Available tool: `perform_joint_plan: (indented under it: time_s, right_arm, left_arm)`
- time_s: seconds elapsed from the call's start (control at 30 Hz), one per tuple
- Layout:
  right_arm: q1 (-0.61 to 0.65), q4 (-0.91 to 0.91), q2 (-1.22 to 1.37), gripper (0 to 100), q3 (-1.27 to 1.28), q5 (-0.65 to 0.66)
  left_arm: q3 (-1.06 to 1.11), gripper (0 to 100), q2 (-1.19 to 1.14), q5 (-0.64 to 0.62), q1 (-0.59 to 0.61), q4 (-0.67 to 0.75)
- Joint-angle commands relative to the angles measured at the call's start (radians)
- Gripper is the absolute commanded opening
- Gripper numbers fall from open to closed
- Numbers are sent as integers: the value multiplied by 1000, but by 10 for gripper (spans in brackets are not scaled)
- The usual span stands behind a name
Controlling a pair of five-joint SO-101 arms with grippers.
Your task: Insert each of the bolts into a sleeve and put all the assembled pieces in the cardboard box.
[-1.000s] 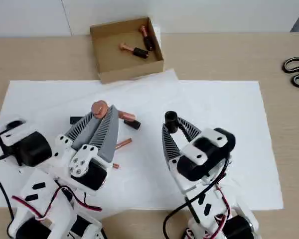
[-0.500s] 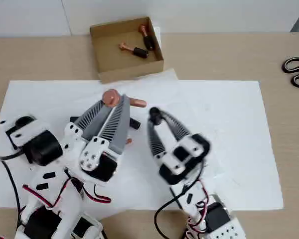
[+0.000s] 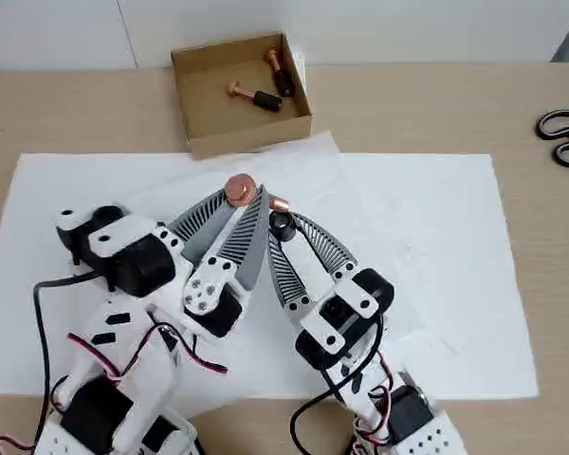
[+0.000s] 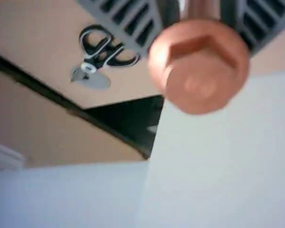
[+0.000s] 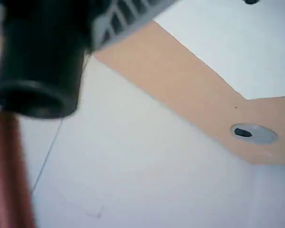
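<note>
Wooden tabletop (image 3: 436, 104) ran under everything, with a white paper sheet (image 3: 427, 246) spread across it beneath both arms. We saw the cardboard box (image 3: 249, 134) standing on the bare wood just beside the sheet's far edge. Inside it lay two assembled pieces (image 3: 256, 97), each a copper bolt seated in a black sleeve, near each other but apart, in the box's right half. Black scissors (image 3: 564, 137) rested on the wood well off to the right, away from the paper.

Over the middle of the sheet the two claws came together tip to tip. We found the left gripper (image 3: 247, 197) pinched down on a copper bolt (image 4: 199, 66), its ribbed fingers (image 3: 209, 216) closed against the shank just behind the hexagonal head. The head stood out on one side of the fingertips, and the shank's end came out on the other, toward the right arm. The right gripper (image 3: 284, 228) was clamped narrowly around a black sleeve (image 5: 40, 61), held at the very tips of its fingers. From the right wrist we saw the bolt's copper shank right at the sleeve's rim; from above, its end lay just beside the sleeve. We could not tell whether the two touched, nor whether the end had entered the bore
</note>
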State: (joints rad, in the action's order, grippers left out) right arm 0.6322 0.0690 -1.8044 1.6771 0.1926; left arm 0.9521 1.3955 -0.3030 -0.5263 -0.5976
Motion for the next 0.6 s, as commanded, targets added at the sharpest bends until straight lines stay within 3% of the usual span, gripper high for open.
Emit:
perform_joint_plan:
  time_s: [0.0, 0.4, 0.57]
  right_arm:
    - [1, -25, -12, 6, 5, 8]
    - [1, -24, -12, 6, 6, 8]
    - [-1, -24, -12, 5, 6, 8]
  left_arm:
    - [-74, 6, -2, 26, -5, -54]
    - [-131, 6, -9, 23, -8, -184]
    - [-131, 6, -9, 25, -78, -276]
